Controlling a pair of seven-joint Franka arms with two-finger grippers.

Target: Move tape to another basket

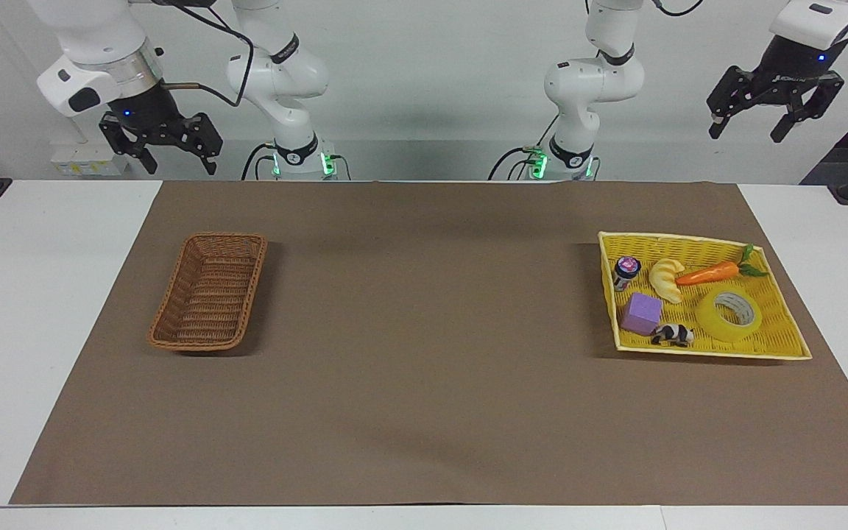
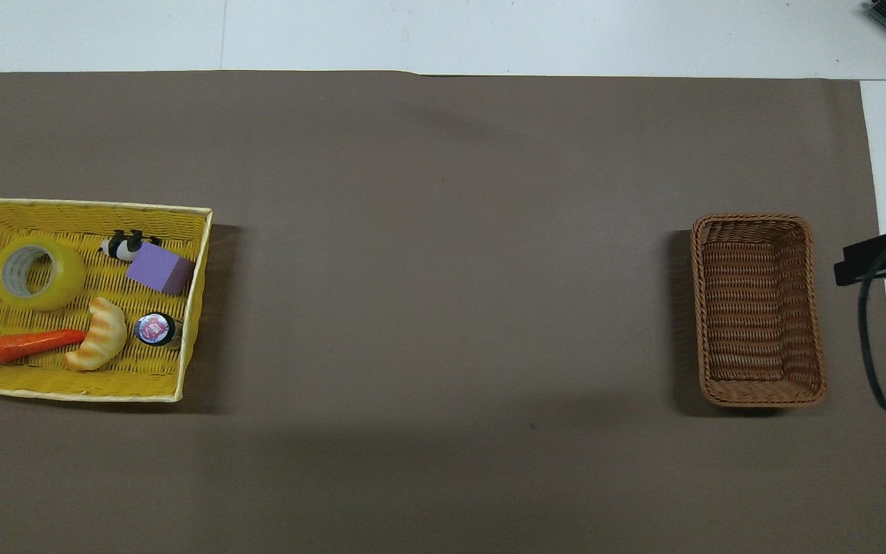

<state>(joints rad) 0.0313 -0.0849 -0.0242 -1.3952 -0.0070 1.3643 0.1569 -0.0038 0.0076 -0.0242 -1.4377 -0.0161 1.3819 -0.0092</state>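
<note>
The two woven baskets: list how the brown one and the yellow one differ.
The small brown woven wicker basket is narrow with rounded corners and sloping sides; the bright yellow woven tray is larger, shallower and square-cornered.
The brown basket holds nothing; the yellow tray holds the yellow tape roll and several toys.
The brown basket sits toward the right arm's end of the table, the yellow tray toward the left arm's.
Both are woven and rectangular.

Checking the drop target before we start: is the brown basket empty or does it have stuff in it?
Empty. The brown basket shows only bare weave inside in both views; the tape lies in the yellow tray.
</note>
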